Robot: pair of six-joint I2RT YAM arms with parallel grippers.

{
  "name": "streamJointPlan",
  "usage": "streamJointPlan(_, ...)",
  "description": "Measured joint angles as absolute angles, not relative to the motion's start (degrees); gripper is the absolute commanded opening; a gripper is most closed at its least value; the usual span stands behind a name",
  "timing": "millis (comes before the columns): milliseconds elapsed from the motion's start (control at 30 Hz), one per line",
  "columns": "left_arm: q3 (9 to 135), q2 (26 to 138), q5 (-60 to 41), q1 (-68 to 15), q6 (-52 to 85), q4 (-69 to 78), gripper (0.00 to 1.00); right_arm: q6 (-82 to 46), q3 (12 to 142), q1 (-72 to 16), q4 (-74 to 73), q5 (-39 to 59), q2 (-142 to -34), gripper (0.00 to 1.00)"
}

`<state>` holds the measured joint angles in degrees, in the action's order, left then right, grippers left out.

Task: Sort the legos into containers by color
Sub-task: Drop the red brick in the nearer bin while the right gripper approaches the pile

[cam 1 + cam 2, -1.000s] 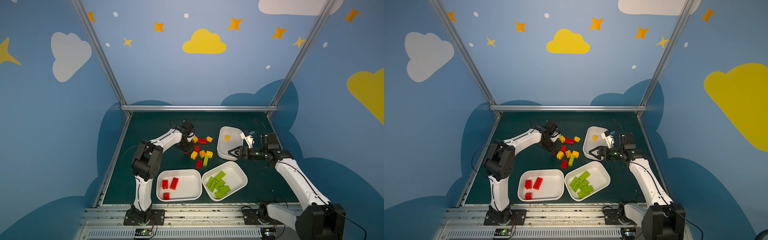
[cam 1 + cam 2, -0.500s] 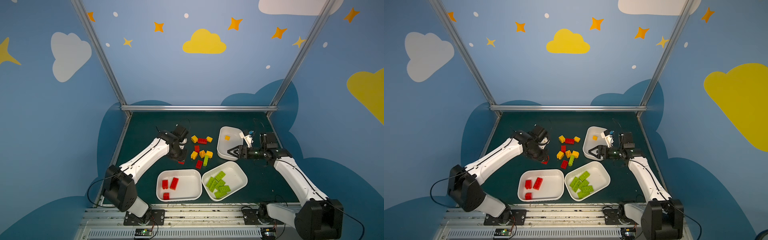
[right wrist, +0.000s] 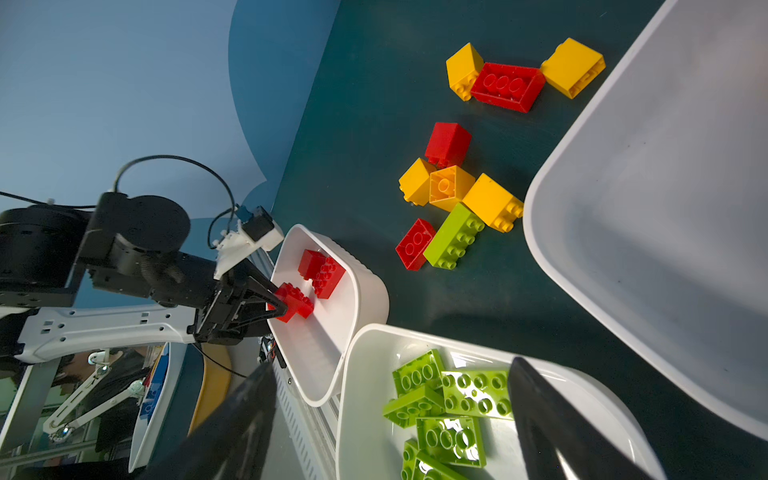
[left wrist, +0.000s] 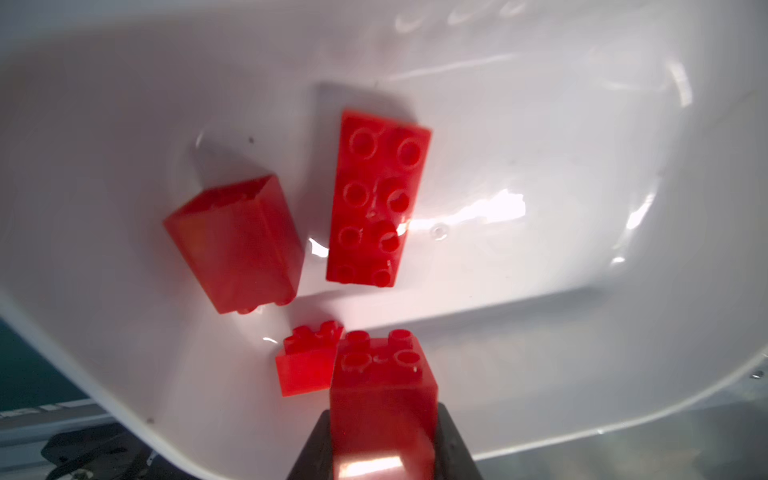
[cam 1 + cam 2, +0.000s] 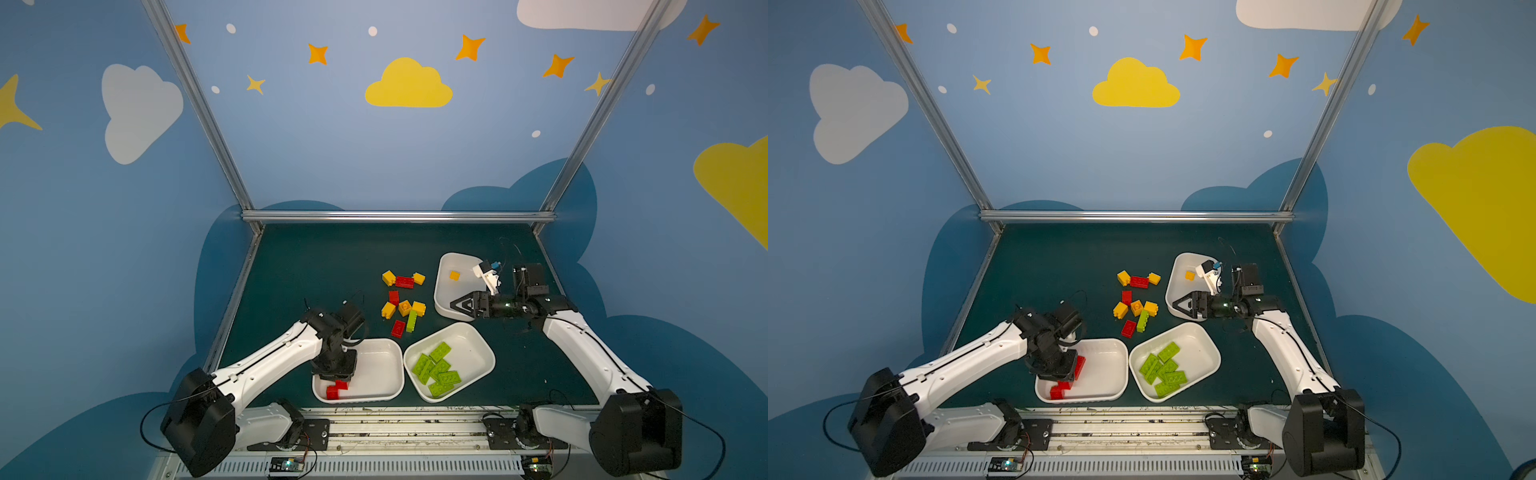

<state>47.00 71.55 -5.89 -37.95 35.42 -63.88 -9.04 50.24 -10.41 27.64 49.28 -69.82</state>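
Red brick sits clamped in our left gripper, low over the red-brick tray, beside three reds lying there. We should part the jaws here, inside the near rim, letting it drop onto bare floor. Open room lies toward the green-brick tray. Our right gripper, spread and empty, hangs at the edge of the yellow-brick tray; loose legos wait between.

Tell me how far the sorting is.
Done: three red bricks in the first tray, several green bricks in a second tray, one yellow brick in the third tray. In hand: left gripper holds a fourth red brick above its tray. Left: nine loose bricks.
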Motion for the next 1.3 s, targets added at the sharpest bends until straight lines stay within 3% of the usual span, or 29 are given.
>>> streamJointPlan(333, 45.0, 72.2, -5.3, -38.0, 38.1, -62.8, 0.73, -9.3, 51.4, -14.9, 27.6, 48.8, -71.3, 0.86)
streamJointPlan(600, 54.3, 70.2, -4.3, -34.1, 36.0, -64.5, 0.95, -10.3, 54.8, -20.3, 26.6, 46.1, -74.5, 0.85)
streamJointPlan(867, 61.1, 70.7, -8.4, -22.2, 24.3, -60.2, 1.00, -10.7, 61.8, -26.7, 26.3, 39.6, -80.3, 0.85)
streamJointPlan(1300, 58.7, 71.0, -27.1, -5.8, 13.0, -45.3, 1.00, -10.6, 75.5, -35.2, 27.2, 23.2, -94.4, 0.85)
